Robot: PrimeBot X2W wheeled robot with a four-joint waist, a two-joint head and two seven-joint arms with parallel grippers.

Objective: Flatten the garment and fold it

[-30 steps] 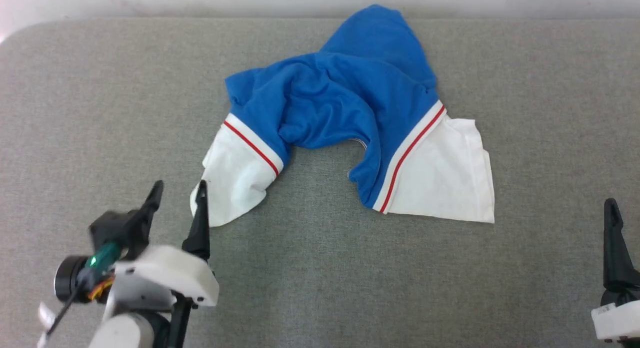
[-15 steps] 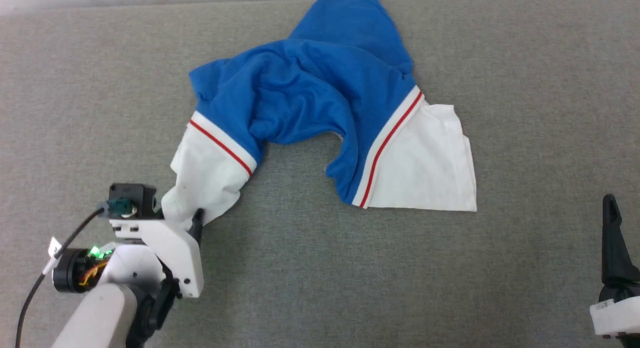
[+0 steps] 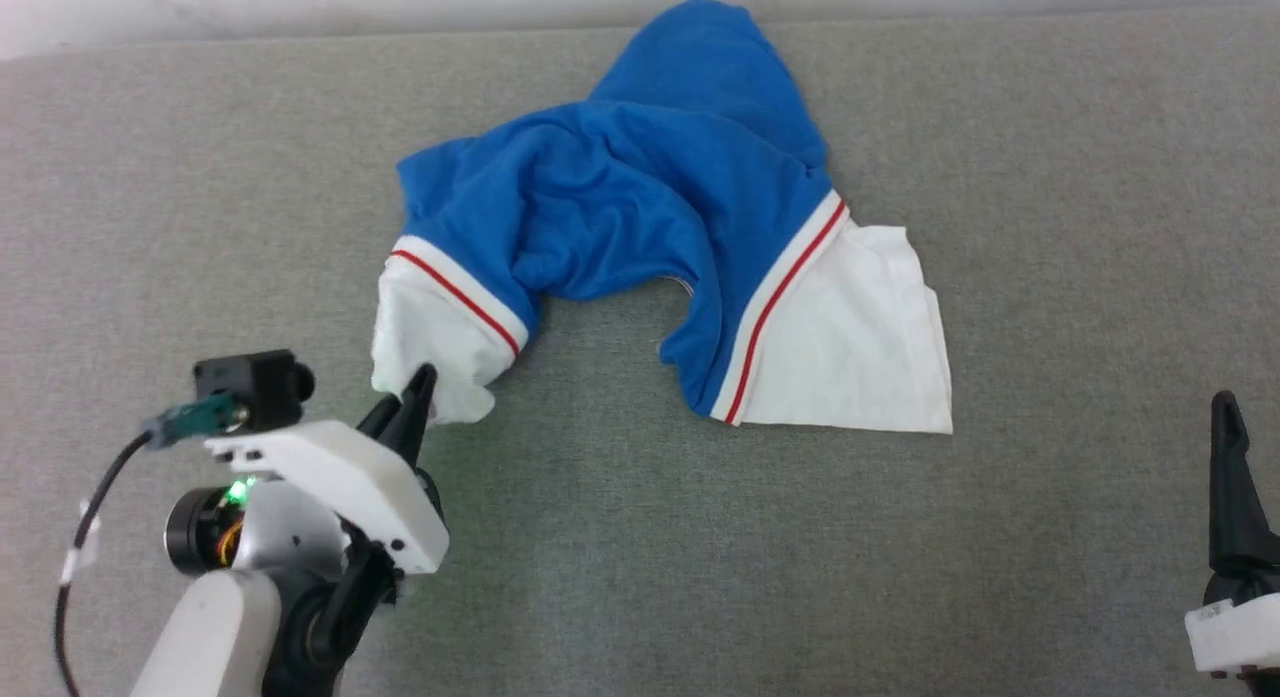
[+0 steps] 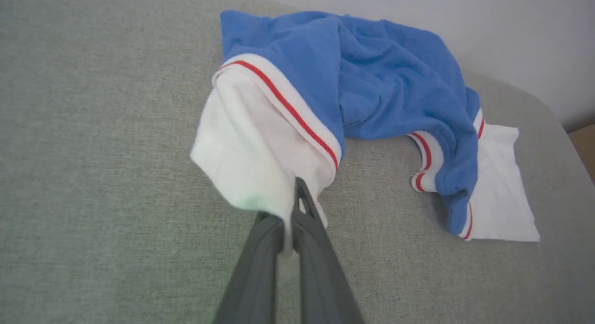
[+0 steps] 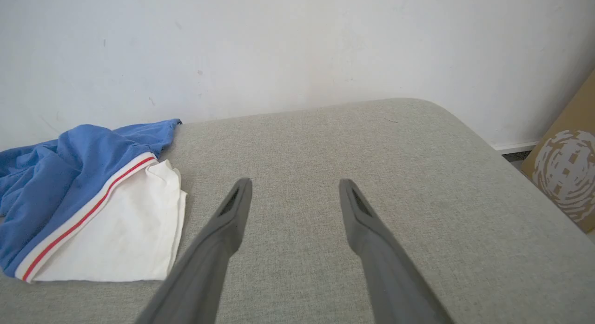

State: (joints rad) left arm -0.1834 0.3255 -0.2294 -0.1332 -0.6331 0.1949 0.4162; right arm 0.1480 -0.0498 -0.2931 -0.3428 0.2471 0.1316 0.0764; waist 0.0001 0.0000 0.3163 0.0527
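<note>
Garment (image 3: 650, 207) crumpled, soft blue jersey, white-sleeved

The light is bright and soft all over, with only faint shadows under the garment (image 3: 640, 207). In the head view, the corner at 11 o'clock is washed out and pale. At 8 o'clock a little green light (image 3: 237, 492) glows behind the left gripper (image 3: 420, 382). In the left wrist view it tints the white sleeve (image 4: 251, 147) green, and things near 6 o'clock look blurry.
</note>
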